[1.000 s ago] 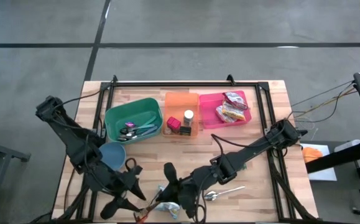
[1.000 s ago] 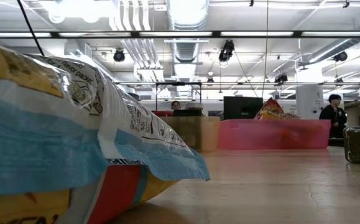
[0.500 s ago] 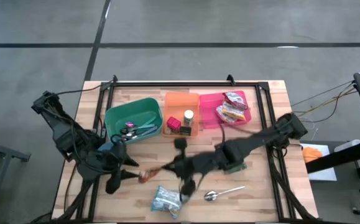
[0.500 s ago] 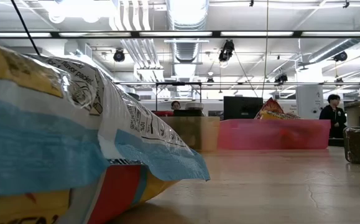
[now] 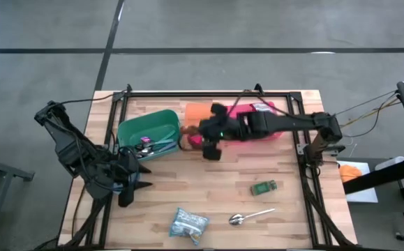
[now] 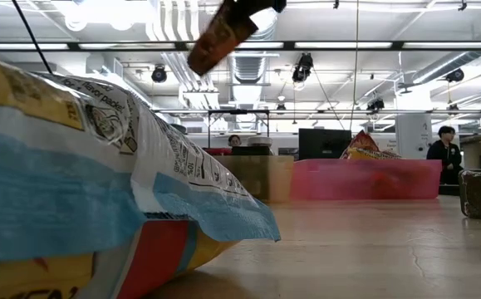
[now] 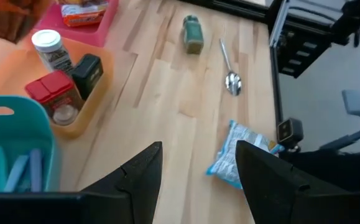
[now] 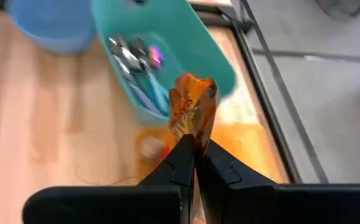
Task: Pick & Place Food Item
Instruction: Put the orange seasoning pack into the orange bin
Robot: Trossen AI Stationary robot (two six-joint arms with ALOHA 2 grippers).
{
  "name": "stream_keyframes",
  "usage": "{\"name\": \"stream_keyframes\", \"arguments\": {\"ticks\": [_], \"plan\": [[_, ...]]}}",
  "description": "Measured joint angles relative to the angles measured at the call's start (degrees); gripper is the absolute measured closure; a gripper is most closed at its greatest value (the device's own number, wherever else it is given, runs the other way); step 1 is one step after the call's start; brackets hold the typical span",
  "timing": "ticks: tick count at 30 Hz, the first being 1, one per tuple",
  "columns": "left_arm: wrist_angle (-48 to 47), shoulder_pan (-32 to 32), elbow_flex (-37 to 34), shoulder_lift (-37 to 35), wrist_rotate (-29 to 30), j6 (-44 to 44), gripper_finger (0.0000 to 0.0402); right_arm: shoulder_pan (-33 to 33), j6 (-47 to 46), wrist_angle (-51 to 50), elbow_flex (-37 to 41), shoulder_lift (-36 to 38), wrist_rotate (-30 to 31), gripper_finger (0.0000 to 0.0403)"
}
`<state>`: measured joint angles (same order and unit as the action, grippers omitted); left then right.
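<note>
Aloft, crinkled orange-brown snack packet, pinched by right gripper

Grey concrete floor is surrounding the wooden tabletop; fluorescent strip lights and ducts are running overhead at 12 o'clock.

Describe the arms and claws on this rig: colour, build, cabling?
Both arms are dark, near-black, built of jointed segments. The left claw has two broad, flat, matte black fingers. The right claw has the same dark fingers, tapering to narrow tips. Thin dark cables run along the left arm; the right arm shows a small green light near the wrist.
</note>
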<state>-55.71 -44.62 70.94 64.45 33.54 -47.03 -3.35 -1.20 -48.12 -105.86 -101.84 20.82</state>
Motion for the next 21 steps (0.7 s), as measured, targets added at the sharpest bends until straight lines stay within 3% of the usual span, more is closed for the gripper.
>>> {"name": "stream_keyframes", "arguments": {"ticks": [10,15,21], "plan": [[-1.9,0.0,0.0,0.2,0.0,4.8,0.0196,11.6,4.8,-12.3,-9.0,-4.1,-3.3,0.0395],[-1.3,0.0,0.0,0.2,7.6,-0.6,0.0195,15.2,4.8,-15.6,-11.8,-7.4,-3.7,0.0395],[-1.8,0.0,-0.1,0.2,8.3,-0.8,0.0195,18.7,7.6,-21.8,-17.2,-13.2,-5.9,0.0395]]}}
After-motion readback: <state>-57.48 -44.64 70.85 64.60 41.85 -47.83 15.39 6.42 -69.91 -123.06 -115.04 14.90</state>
